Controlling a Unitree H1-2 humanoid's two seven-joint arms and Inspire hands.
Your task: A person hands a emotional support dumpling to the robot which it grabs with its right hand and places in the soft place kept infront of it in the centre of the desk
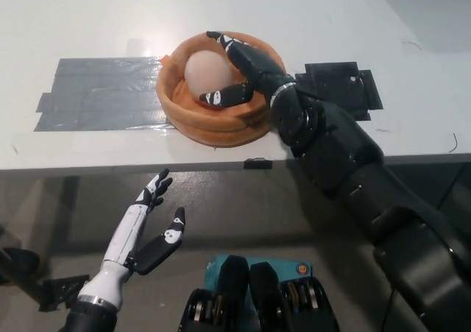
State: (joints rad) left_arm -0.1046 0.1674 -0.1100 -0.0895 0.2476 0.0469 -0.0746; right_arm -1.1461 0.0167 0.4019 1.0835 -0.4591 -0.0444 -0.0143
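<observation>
The pale, round dumpling [204, 71] lies inside the orange soft round bed [191, 120] at the middle of the white desk. My black right hand [246, 71] reaches into the bed from the right. Its fingers are spread along the dumpling's right side, one over the far rim and one low at the front, loose rather than clamped. My white left hand [143, 236] rests open below the desk's front edge at the lower left.
A wide patch of grey tape [96, 93] covers the desk left of the bed. A black taped patch [346, 85] lies to its right, partly under my right forearm. The desk's front edge [110, 163] runs across the picture's middle.
</observation>
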